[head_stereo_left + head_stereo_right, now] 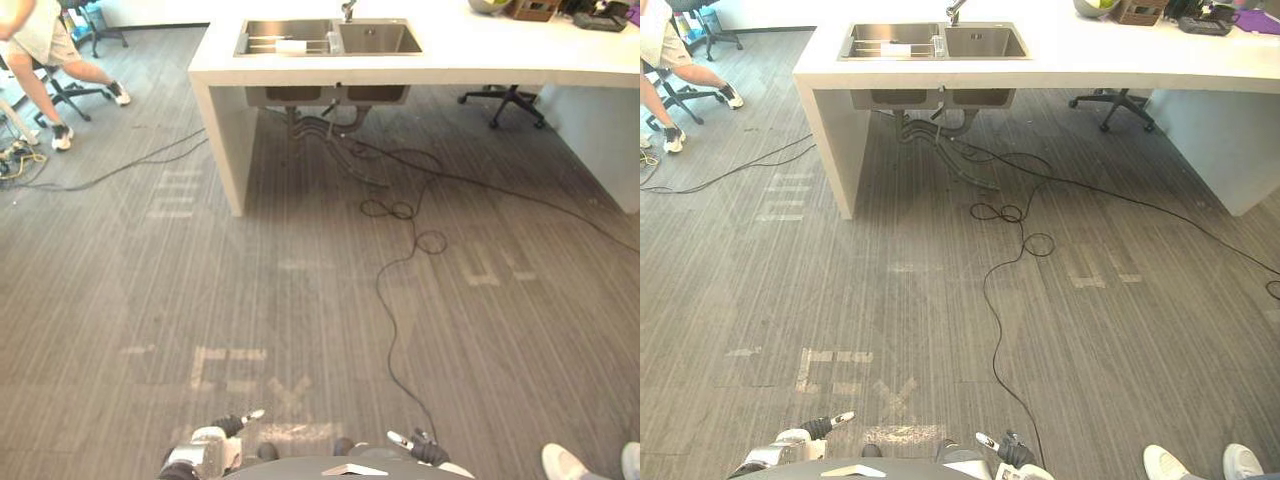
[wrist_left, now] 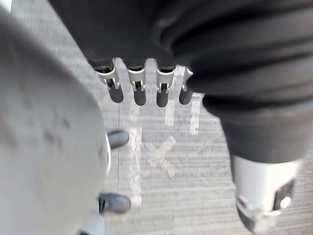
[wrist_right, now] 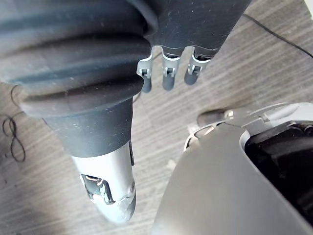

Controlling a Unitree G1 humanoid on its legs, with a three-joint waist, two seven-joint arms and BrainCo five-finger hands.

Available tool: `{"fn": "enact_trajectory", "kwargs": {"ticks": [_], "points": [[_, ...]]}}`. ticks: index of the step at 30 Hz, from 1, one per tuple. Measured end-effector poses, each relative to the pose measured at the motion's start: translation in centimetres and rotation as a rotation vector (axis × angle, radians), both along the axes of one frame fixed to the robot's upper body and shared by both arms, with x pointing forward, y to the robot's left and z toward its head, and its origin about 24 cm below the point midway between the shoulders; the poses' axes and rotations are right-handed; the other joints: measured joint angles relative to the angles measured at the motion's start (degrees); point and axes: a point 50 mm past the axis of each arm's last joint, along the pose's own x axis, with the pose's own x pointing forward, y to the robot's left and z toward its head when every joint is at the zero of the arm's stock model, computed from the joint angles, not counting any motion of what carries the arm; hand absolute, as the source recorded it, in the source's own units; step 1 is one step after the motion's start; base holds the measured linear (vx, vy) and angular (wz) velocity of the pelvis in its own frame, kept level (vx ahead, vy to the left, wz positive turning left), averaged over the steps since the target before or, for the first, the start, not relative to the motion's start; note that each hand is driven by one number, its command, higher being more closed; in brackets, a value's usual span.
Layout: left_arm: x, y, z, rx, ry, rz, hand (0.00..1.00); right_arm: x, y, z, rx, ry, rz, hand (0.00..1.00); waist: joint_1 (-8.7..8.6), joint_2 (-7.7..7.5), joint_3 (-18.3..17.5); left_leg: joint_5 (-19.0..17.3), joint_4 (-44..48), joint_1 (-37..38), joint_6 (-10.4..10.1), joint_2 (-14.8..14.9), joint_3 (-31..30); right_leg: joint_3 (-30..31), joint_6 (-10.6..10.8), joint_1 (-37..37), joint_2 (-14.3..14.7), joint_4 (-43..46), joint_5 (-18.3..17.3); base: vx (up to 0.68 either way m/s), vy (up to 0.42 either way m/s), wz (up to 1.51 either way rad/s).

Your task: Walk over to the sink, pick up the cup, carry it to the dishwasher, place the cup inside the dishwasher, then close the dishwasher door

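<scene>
Grey floor (image 1: 250, 290) stretches to the counter (image 1: 500, 62) at twelve o'clock, so walk straight at the sink (image 1: 385, 40), where the cup (image 1: 335, 42) seems to stand by the divider, with left hand (image 1: 232, 425) and right hand (image 1: 425, 450) hanging straight-fingered, empty.

White counter (image 1: 500, 48), steel-grey sink (image 1: 378, 40), grey fine-striped floor (image 1: 250, 280) with pale tape marks (image 1: 228, 356)

1. The left hand (image 2: 139, 81) has short silver metal fingers (image 2: 165, 78) ending in rounded dark tips.
2. A black ribbed cover (image 2: 244, 58) wraps its back and wrist.
3. Its thick, rounded silver thumb (image 2: 264, 196) has a small round fastener.
4. The right hand (image 3: 168, 73) looks alike, with a dark ribbed sleeve (image 3: 73, 54) and a glossy silver thumb piece (image 3: 110, 193).
</scene>
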Motion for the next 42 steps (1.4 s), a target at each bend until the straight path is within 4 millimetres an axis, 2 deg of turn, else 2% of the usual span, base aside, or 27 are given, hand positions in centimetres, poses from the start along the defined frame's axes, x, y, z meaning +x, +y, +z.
{"fn": "enact_trajectory", "kwargs": {"ticks": [3,7,10,12,16,17,19,20,21,22,24,25,26,27,29,30,31,32,33,34,35,36,37,38,40,41,42], "points": [[-0.6,0.8,-0.1,0.063,-0.020,-0.011,0.00,0.2,-0.1,0.0,-0.051,0.002,0.076,0.00,0.28,0.00,-0.05,0.55,-0.61,0.35,0.83,-0.01,0.30,-0.07,-0.12,-0.07,-0.04,0.28,0.08,-0.07,0.016,0.00],[-0.4,0.8,0.0,0.073,-0.048,-0.050,0.00,0.0,0.0,-0.1,-0.065,0.014,0.101,0.00,1.14,-0.19,-0.11,1.42,-2.27,0.44,2.05,-0.19,0.53,-0.35,-0.44,-0.59,0.03,0.19,0.28,-0.07,0.015,0.00],[-0.7,0.9,-0.1,0.010,-0.021,0.002,0.00,-0.2,0.3,-0.3,-0.042,0.046,0.101,0.00,1.47,-0.62,-0.48,1.57,-2.44,-0.10,2.27,-0.34,0.56,-0.73,-0.38,-1.21,-0.11,0.02,0.24,-0.02,0.006,0.00],[-1.3,0.9,-0.3,-0.098,0.040,0.096,0.00,-0.6,0.4,-0.5,-0.001,0.076,0.054,0.00,1.41,-0.75,-0.69,1.72,-2.47,-0.54,2.51,-0.48,0.40,-1.26,-0.38,-1.65,-0.33,0.18,0.25,0.01,0.024,0.04],[-1.6,0.8,-0.3,-0.177,0.063,0.137,0.00,-1.4,0.5,-0.7,0.070,0.113,-0.041,0.00,1.34,-0.60,-0.81,1.37,-2.46,-0.70,2.65,-0.68,0.77,-0.91,-0.27,-2.63,-0.84,1.96,-0.70,0.03,0.029,-0.06],[-1.7,0.9,-0.3,-0.198,0.062,0.151,0.00,-1.9,0.6,-0.9,0.132,0.120,-0.128,0.00,1.32,-0.51,-0.95,0.83,-2.28,-0.69,2.83,-0.73,1.79,0.01,-0.13,-5.15,-1.84,6.83,-3.03,0.06,0.056,-0.20],[-2.0,1.2,-0.4,-0.207,0.069,0.180,0.00,-2.1,0.9,-1.0,0.176,0.118,-0.187,0.00,0.96,-0.78,-1.15,0.26,-2.08,-1.09,3.42,-1.28,2.83,0.55,0.66,-8.38,-3.72,13.46,-6.11,0.06,0.074,-0.25],[-2.0,1.2,-0.4,-0.215,0.068,0.184,0.00,-2.0,0.8,-0.9,0.192,0.109,-0.216,0.00,0.67,-0.71,-1.13,-0.56,-1.17,-1.79,4.04,-1.58,3.59,0.88,1.89,-11.31,-5.24,18.64,-7.35,0.03,0.060,-0.27],[-1.9,1.2,-0.3,-0.220,0.066,0.181,0.00,-1.9,0.7,-0.9,0.195,0.103,-0.229,0.00,0.68,-0.51,-1.05,-0.95,-0.34,-2.45,4.48,-1.58,4.29,1.15,2.10,-13.49,-5.98,22.05,-7.47,0.04,0.099,-0.43],[-1.6,1.3,-0.3,-0.224,0.060,0.176,0.00,-1.6,0.4,-0.8,0.197,0.087,-0.259,0.00,0.56,-0.33,-0.62,-2.52,1.94,-3.73,4.98,-1.57,5.03,1.47,1.91,-17.59,-7.61,29.42,-7.43,0.03,0.084,-0.42],[-1.3,1.4,-0.3,-0.233,0.060,0.194,0.00,-0.7,0.2,-0.6,0.198,0.052,-0.271,0.00,-0.35,-0.51,1.62,-5.68,6.36,-4.06,5.64,-1.60,5.93,1.38,-1.37,-22.34,-10.75,40.66,-5.86,0.05,0.095,-0.34],[-1.2,1.5,-0.2,-0.244,0.048,0.229,0.00,-0.4,-0.2,-0.4,0.183,0.030,-0.280,0.00,-0.96,-0.32,3.25,-9.14,9.95,-3.41,6.41,-1.57,6.01,1.65,-3.64,-26.35,-13.64,50.40,-1.99,0.11,0.080,-0.20],[-1.1,1.4,-0.3,-0.250,0.041,0.244,0.00,-0.2,-0.4,-0.4,0.179,0.022,-0.285,0.00,-1.13,-0.17,3.72,-9.78,10.76,-2.84,6.78,-1.58,5.97,1.71,-3.54,-27.59,-13.92,52.82,-2.11,0.14,0.074,-0.16],[-0.7,1.4,-0.2,-0.260,0.022,0.263,0.00,-0.2,-0.5,-0.3,0.172,0.013,-0.286,0.00,-1.47,0.40,4.59,-10.53,11.46,-2.06,6.92,-1.47,5.93,1.90,-2.47,-28.74,-14.07,54.70,-4.44,0.18,0.043,-0.03],[-0.6,1.4,-0.2,-0.273,0.007,0.299,0.00,0.1,-0.6,-0.2,0.169,-0.001,-0.283,0.00,-1.90,0.54,6.01,-11.13,11.58,-0.26,6.42,-0.79,5.59,1.26,-1.19,-29.60,-12.42,51.62,-8.46,0.21,0.019,0.12],[-0.4,1.3,-0.1,-0.274,-0.007,0.304,0.00,0.3,-0.4,-0.2,0.168,-0.008,-0.265,0.00,-2.54,0.53,6.57,-11.30,12.04,-0.26,6.03,-0.07,4.57,1.02,-0.72,-30.29,-10.48,45.29,-8.61,0.22,-0.028,0.33],[-0.2,1.4,-0.1,-0.276,-0.015,0.305,0.00,0.4,-0.3,-0.2,0.171,-0.014,-0.265,0.00,-2.80,0.58,7.05,-11.45,12.25,-0.26,5.88,0.15,4.10,0.89,-0.65,-30.35,-9.86,42.57,-8.56,0.31,-0.068,0.62],[0.4,1.5,0.1,-0.280,-0.046,0.314,0.00,0.5,0.0,-0.1,0.187,-0.027,-0.271,0.00,-3.11,0.48,8.15,-11.71,12.85,-0.30,5.35,0.42,2.59,0.27,0.47,-30.46,-8.39,31.91,-6.28,0.30,-0.115,0.65],[0.8,1.7,0.4,-0.282,-0.078,0.315,0.00,0.2,0.3,-0.2,0.201,-0.028,-0.290,0.00,-3.02,-0.36,8.90,-12.47,13.58,-0.34,4.22,0.33,1.46,0.25,2.01,-30.12,-7.53,21.72,-2.81,0.30,-0.136,0.64],[0.9,1.9,0.5,-0.282,-0.093,0.319,0.00,0.2,0.5,-0.2,0.210,-0.034,-0.296,0.00,-2.77,-0.95,9.15,-13.03,13.99,-0.30,3.64,0.09,1.07,0.35,2.85,-29.85,-7.48,17.55,-1.13,0.31,-0.205,0.53],[1.0,2.2,0.6,-0.283,-0.112,0.333,0.00,0.2,1.0,-0.3,0.219,-0.045,-0.297,0.00,-2.35,-2.29,9.87,-15.13,15.49,-0.18,2.44,-0.32,-0.09,0.85,3.96,-28.95,-7.97,13.63,-0.34,0.29,-0.283,0.52],[1.1,2.5,0.7,-0.282,-0.124,0.341,0.00,-0.3,1.2,-0.4,0.223,-0.039,-0.301,0.00,-1.97,-3.12,10.23,-18.34,17.84,0.73,1.68,-0.49,-1.46,1.79,3.35,-28.05,-8.39,14.08,1.71,0.29,-0.300,0.47],[1.0,2.4,0.7,-0.284,-0.125,0.340,0.00,-0.3,1.3,-0.4,0.226,-0.039,-0.307,0.00,-1.89,-2.44,10.18,-19.29,18.46,1.06,1.05,0.37,-1.85,1.55,3.19,-28.38,-8.21,16.29,2.32,0.28,-0.295,0.34],[0.4,2.0,0.5,-0.292,-0.115,0.335,0.00,-0.6,1.1,-0.4,0.227,-0.038,-0.321,0.00,-2.01,-1.09,9.73,-20.70,18.34,2.22,0.62,2.17,-2.33,1.30,2.40,-28.91,-7.19,20.09,1.76,0.29,-0.255,0.16],[0.1,1.1,0.3,-0.311,-0.117,0.302,0.00,-1.3,0.5,-0.4,0.214,-0.027,-0.330,0.00,-2.02,1.47,8.60,-22.76,17.18,4.26,0.56,4.62,-3.67,0.78,-2.10,-30.49,-5.93,27.69,-1.82,0.30,-0.244,0.13],[-0.4,0.8,0.1,-0.314,-0.110,0.287,0.00,-2.6,0.4,-0.6,0.206,0.003,-0.339,0.00,-2.32,0.85,6.99,-23.72,17.20,6.01,0.92,5.34,-4.19,1.00,-5.67,-30.90,-5.66,32.95,-4.13,0.48,-0.282,0.15],[-1.0,0.4,-0.1,-0.319,-0.105,0.295,0.00,-3.7,0.3,-0.7,0.202,0.027,-0.363,0.00,-1.79,2.60,5.94,-22.96,21.70,6.10,-0.17,6.43,-5.14,0.10,-9.46,-30.04,-4.52,34.68,-7.39,0.52,-0.286,0.11]]}}
